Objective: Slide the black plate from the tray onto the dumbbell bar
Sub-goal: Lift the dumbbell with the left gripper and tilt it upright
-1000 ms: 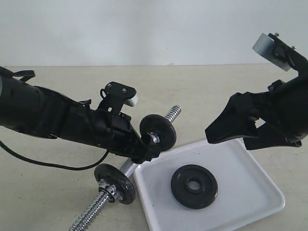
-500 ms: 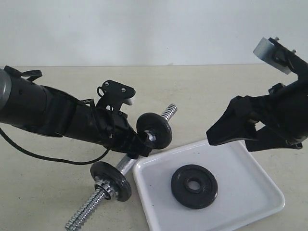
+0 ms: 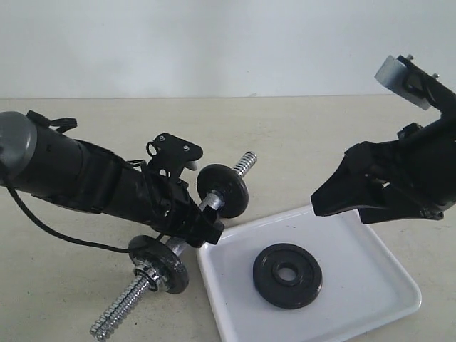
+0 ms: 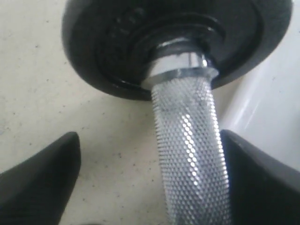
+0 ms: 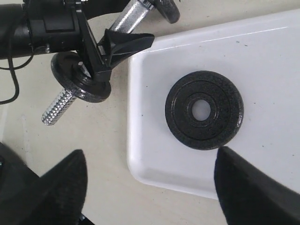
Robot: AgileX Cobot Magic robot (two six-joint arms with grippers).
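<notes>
Black plate [image 5: 204,110], cast iron by look, lies flat in middle of tray [image 5: 154,159], untouched. Likely dense, rigid, low against tray floor: hold probably best pinching rim-to-hole, one finger through centre. Right fingers [image 5: 51,187] spread wide, hovering above tray. Dumbbell bar [image 4: 192,154] tilted just beside tray's edge, over bench [image 3: 299,135]; left fingers [image 4: 262,183] straddle knurled middle, clamped or not cannot tell.

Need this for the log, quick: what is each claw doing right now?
Left claw: open, straddling the bar, with a gap on one side.
Right claw: open, empty, over the tray.
</notes>
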